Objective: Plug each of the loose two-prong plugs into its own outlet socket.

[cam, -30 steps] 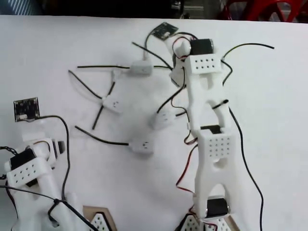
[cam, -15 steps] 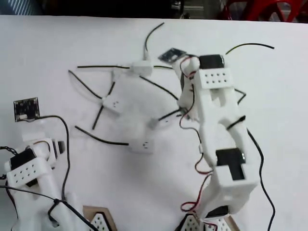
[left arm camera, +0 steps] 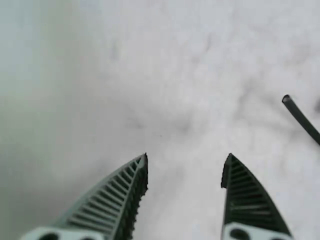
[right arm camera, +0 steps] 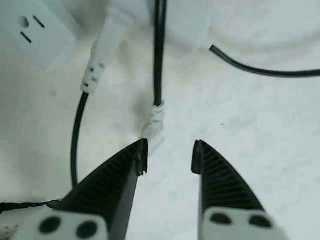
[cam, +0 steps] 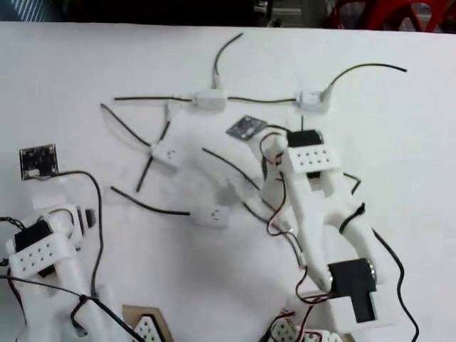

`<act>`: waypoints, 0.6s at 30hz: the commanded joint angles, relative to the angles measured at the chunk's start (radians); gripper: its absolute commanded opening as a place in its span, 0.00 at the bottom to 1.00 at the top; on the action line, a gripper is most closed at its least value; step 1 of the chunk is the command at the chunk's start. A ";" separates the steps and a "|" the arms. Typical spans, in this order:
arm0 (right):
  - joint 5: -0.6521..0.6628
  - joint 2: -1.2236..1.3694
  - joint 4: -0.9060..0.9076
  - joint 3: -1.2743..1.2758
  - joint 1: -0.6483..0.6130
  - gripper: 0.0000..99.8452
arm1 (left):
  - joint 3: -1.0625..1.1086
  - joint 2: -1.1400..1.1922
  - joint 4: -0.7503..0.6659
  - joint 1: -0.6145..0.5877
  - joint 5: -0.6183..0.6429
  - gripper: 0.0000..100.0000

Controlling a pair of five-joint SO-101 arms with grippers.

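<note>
Near table [cam: 85, 57] centre, right gripper [right arm camera: 169, 150] is held part open, empty, tips low over loose plug [right arm camera: 152, 129], seen just beside one fingertip, possibly touching. Outlet socket [right arm camera: 35, 27] is seen face up just beyond plug. By left end of robot-side edge, left gripper [left arm camera: 187, 162] is held wide open, empty.

Overhead plus two wrist cameras.
High view looks down on the surface [cam: 71, 57]; wrist views sit close behind left end effector [left arm camera: 185, 160] and right end effector [right arm camera: 169, 147], the latter sharing mid-frame cords [right arm camera: 159, 50].
</note>
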 commanded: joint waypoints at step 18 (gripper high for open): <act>-0.028 -0.105 -0.142 0.241 -0.027 0.13 | -0.003 -0.030 -0.026 -0.004 -0.009 0.25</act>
